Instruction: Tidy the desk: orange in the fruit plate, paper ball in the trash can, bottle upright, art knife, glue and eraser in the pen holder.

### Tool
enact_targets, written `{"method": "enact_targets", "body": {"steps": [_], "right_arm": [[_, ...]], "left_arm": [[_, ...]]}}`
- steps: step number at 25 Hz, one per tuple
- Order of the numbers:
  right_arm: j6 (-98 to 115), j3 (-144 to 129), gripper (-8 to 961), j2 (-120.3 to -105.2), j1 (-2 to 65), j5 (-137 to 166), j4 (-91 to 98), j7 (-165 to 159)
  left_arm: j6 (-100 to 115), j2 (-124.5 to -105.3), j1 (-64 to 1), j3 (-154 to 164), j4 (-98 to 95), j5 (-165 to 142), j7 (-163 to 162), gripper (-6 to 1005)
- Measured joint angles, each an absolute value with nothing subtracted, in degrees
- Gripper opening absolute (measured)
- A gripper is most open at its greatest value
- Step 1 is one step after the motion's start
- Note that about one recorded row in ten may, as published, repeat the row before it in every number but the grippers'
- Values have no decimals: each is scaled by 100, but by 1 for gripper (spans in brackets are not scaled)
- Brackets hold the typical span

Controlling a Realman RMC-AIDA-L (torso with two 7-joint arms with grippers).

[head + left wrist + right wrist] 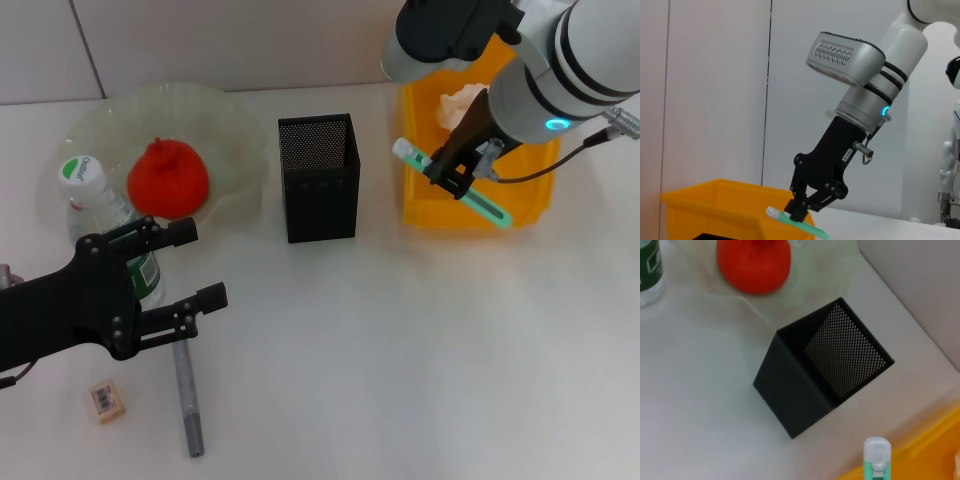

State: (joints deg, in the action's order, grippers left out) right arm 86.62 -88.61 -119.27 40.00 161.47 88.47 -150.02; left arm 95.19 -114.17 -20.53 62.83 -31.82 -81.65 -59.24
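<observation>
My right gripper (450,175) is shut on the glue (492,210), a green stick with a white cap, held slanted above the yellow trash can (425,215). The left wrist view shows that gripper (797,212) and the glue (802,227) over the trash can (715,205). The paper ball (460,103) lies in the trash can. The black mesh pen holder (318,178) stands mid-table. The orange (168,178) sits in the glass fruit plate (235,130). The bottle (95,200) stands upright, with my open left gripper (200,265) just in front of it. The grey art knife (187,395) and the eraser (106,400) lie near the front.
The right wrist view looks down on the pen holder's open top (840,352), with the orange (754,262) and the bottle (650,270) beyond it and the glue's white cap (876,452) by the trash can rim (930,450).
</observation>
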Motion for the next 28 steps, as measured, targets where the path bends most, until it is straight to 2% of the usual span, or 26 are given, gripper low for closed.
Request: {"method": "enact_targets", "body": {"steps": [28], "right_arm": [[7843, -8859, 85, -11927, 4058, 16287, 8913, -15003]], "left_arm": [[9478, -11426, -2057, 6299, -3182, -8165, -5924, 787]]}}
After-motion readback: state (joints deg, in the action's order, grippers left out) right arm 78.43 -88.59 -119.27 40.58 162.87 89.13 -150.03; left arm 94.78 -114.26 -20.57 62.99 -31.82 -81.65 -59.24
